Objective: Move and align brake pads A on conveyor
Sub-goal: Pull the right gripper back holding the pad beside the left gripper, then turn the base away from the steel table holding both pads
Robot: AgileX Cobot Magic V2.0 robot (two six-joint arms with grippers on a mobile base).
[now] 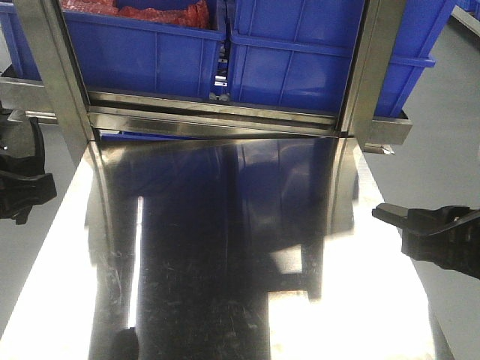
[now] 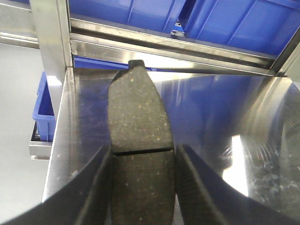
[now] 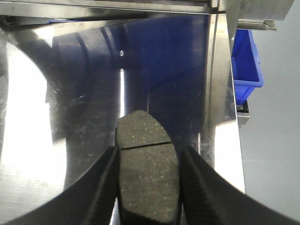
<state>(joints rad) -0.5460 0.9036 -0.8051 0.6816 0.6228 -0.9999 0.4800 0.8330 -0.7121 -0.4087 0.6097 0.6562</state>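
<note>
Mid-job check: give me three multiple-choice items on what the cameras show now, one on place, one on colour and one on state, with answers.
1. Where is the left brake pad?
A) held between the left gripper's fingers
B) on the floor
C) lying loose on a belt

2. What colour are the bins behind the steel table?
A) green
B) blue
C) grey

3. What state is the right gripper in?
A) open and empty
B) out of view
C) shut on the right brake pad

Answers:
1 A: the left wrist view shows a finger on each side of the pad.
2 B: the front view shows blue walls.
3 C: the right wrist view shows both fingers against the pad's sides.
</note>
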